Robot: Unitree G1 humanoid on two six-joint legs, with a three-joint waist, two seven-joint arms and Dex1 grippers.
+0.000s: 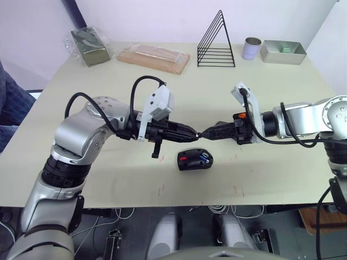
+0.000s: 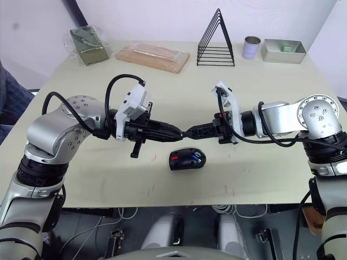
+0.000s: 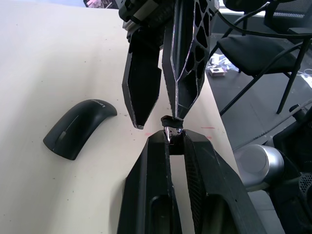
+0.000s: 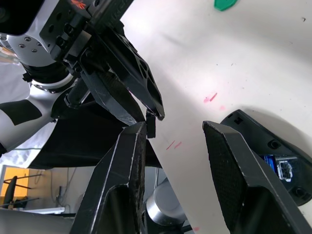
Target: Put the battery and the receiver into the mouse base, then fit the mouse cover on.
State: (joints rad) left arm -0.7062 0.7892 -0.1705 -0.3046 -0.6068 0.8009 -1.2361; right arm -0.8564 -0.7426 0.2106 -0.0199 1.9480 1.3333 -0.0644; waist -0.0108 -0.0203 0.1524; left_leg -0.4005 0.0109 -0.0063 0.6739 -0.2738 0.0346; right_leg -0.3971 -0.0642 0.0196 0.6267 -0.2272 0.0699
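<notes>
A tiny dark receiver [image 3: 170, 127] sits pinched at the very tips of the left gripper [image 1: 194, 133], whose two black fingers are closed tight on it, held in the air well above the counter [image 1: 108, 179]. The right gripper [image 1: 209, 134] meets it tip to tip, its fingers spread apart with one of them touching the nub, apparently so the part can pass from one arm to the other or be turned for a cleaner hold.

Beneath and slightly nearer the robot lies the mouse base [image 1: 195, 160], a black oval body with a red patch and an open hollow on top. The battery [image 1: 204, 158], a shiny blue cylinder, already lies seated in that hollow, so the receiver looks like the next piece due to go in. The base rests flat on the counter, well below the meeting grippers.

The mouse cover [image 3: 78, 127], a thin, smooth black curved shell, lies dome up on the pale matte counter near the grippers, not yet fitted.

At the far edge stand a black wire rack [image 1: 217, 43], a wooden block [image 1: 153, 57], a bagged green box [image 1: 91, 46], a small grey cup [image 1: 251, 48] and a metal tray [image 1: 282, 52].
</notes>
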